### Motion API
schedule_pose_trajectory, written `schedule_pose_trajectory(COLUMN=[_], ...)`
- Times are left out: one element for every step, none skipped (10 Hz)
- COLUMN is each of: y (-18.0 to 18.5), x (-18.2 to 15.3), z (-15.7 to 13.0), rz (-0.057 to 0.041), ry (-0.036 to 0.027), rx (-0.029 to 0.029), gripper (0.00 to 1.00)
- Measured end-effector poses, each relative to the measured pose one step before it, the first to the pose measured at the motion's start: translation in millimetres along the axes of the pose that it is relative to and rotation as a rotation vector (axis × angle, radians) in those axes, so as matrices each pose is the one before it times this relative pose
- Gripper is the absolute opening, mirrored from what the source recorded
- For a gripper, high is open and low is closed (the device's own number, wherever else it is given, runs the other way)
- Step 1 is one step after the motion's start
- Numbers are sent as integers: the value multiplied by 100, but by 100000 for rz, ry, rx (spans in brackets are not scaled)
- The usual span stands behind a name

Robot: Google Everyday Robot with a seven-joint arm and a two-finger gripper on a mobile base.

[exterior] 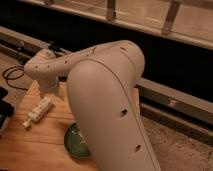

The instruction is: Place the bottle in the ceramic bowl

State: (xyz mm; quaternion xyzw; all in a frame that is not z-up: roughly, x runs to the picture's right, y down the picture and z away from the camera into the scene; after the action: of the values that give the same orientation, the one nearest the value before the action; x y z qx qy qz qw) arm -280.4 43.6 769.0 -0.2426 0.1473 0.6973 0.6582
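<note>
Bottle (38, 112) lies flat on wood table (30, 147), left side, set diagonally from near-left to far-right. Not in bowl. Bowl (75, 142) sits on table, near-right of bottle, apart from it; its right part is hidden behind the big white arm (107, 100). Gripper (48, 91) hangs at the arm's left end, just far-right of bottle's upper end; contact unclear. Gripper state: cannot tell. Black cable (11, 75) lies on floor, far left.
</note>
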Motion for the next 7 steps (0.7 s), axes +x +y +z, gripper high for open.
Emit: schedule_pose_trajectory(y=[-83,-6,277,1185,2123,1020,2157], x=[-56,-291,-609,-183,-126,-606,-727], z=[150,202,36,222,523,477,972], rz=[220,-108,-877,-2332,-3453,-1547,-2410], ry=[991,475,-128,235,793,289,1172], rx=[-838,-2285,-3682,-1330,-916,-3,-640], gripper=[65,65,65,65,65,65,65])
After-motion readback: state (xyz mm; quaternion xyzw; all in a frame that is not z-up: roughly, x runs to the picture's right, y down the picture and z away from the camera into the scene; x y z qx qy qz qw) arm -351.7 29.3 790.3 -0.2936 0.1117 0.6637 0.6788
